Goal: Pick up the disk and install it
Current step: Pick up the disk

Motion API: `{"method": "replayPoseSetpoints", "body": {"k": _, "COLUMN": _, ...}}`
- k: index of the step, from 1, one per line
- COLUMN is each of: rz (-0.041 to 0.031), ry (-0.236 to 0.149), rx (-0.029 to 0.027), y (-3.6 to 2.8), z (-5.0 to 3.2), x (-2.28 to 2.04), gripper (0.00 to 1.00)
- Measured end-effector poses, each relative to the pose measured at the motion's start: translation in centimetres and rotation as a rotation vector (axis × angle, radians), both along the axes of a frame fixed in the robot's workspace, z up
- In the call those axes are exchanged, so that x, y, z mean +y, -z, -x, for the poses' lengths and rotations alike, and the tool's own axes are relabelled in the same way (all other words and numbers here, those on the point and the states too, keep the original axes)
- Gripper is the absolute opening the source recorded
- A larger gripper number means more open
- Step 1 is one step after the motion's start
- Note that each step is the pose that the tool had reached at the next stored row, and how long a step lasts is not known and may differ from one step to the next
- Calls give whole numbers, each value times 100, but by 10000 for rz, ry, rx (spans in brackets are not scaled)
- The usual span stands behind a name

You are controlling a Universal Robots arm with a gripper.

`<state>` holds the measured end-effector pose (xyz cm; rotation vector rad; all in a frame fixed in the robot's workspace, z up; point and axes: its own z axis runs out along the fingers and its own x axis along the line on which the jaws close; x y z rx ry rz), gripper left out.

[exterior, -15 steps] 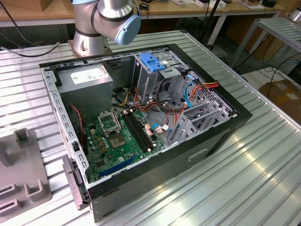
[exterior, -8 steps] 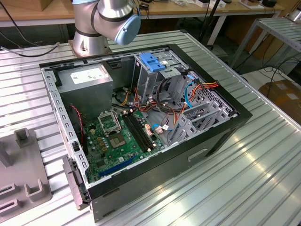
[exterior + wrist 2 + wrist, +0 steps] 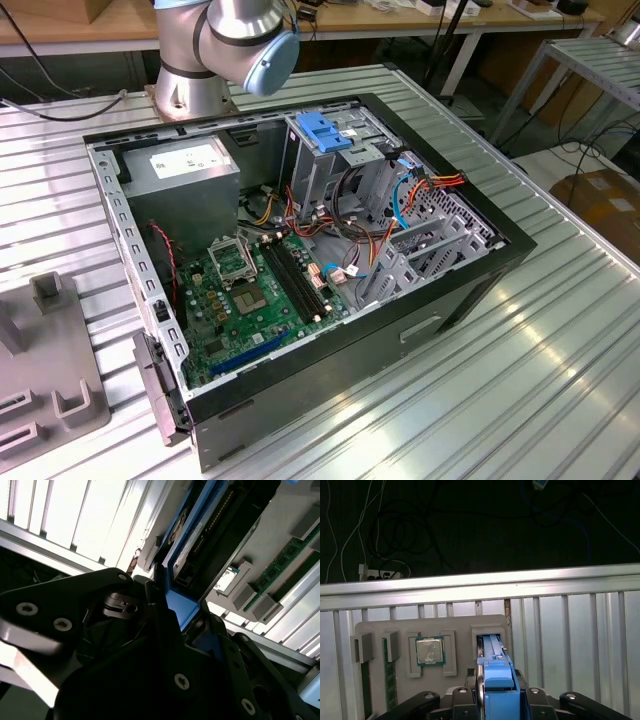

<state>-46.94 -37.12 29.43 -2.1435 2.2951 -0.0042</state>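
Table [image 3: 570,630]: ribbed metal; dark floor [image 3: 470,530] and cables [image 3: 385,555] beyond its edge.
Claw [image 3: 498,680]: pinching the disk [image 3: 492,652] by its blue rail, a finger on each side.
Disk place: upright, far end at the slot of the tray [image 3: 460,630].
Tray: grey; CPU [image 3: 430,651] and RAM stick [image 3: 390,675] sit in separate recesses beside that slot.
Exterior view: open case [image 3: 470,290] holding motherboard [image 3: 250,290], wires [image 3: 365,245], drive cage [image 3: 320,165] with blue latch [image 3: 325,132].

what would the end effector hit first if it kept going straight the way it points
The disk, already gripped by the end effector; past it, probably the grey holder it stands in, though depth is unclear.
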Motion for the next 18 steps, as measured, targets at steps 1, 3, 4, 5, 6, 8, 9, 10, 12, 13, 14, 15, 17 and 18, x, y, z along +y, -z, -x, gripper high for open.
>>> {"method": "replayPoseSetpoints", "body": {"k": 1, "rz": 0, "ry": 0, "rx": 0, "y": 0, "z": 0, "x": 0, "gripper": 38}}
{"method": "replayPoseSetpoints", "body": {"k": 3, "rz": 0, "ry": 0, "rx": 0, "y": 0, "z": 0, "x": 0, "gripper": 37}}
{"method": "replayPoseSetpoints", "body": {"k": 4, "rz": 0, "ry": 0, "rx": 0, "y": 1, "z": 0, "x": 0, "gripper": 37}}
{"method": "replayPoseSetpoints", "body": {"k": 5, "rz": 0, "ry": 0, "rx": 0, "y": 1, "z": 0, "x": 0, "gripper": 37}}
{"method": "replayPoseSetpoints", "body": {"k": 6, "rz": 0, "ry": 0, "rx": 0, "y": 1, "z": 0, "x": 0, "gripper": 37}}
{"method": "replayPoseSetpoints", "body": {"k": 8, "rz": 0, "ry": 0, "rx": 0, "y": 1, "z": 0, "x": 0, "gripper": 37}}
{"method": "replayPoseSetpoints", "body": {"k": 9, "rz": 0, "ry": 0, "rx": 0, "y": 1, "z": 0, "x": 0, "gripper": 37}}
{"method": "replayPoseSetpoints", "body": {"k": 10, "rz": 0, "ry": -11, "rx": 0, "y": 1, "z": 0, "x": 0, "gripper": 37}}
{"method": "replayPoseSetpoints", "body": {"k": 12, "rz": 0, "ry": -243, "rx": -1, "y": 2, "z": 0, "x": 0, "gripper": 37}}
{"method": "replayPoseSetpoints", "body": {"k": 13, "rz": -1, "ry": -270, "rx": -2, "y": 2, "z": 0, "x": 0, "gripper": 37}}
{"method": "replayPoseSetpoints", "body": {"k": 14, "rz": -1, "ry": -276, "rx": -2, "y": 2, "z": 0, "x": 0, "gripper": 37}}
{"method": "replayPoseSetpoints", "body": {"k": 15, "rz": -1, "ry": -276, "rx": -2, "y": 2, "z": 0, "x": 0, "gripper": 37}}
{"method": "replayPoseSetpoints", "body": {"k": 17, "rz": 0, "ry": -278, "rx": -1, "y": 1, "z": 0, "x": -1, "gripper": 37}}
{"method": "replayPoseSetpoints", "body": {"k": 18, "rz": 0, "ry": -278, "rx": -1, "y": 1, "z": 0, "x": -1, "gripper": 37}}
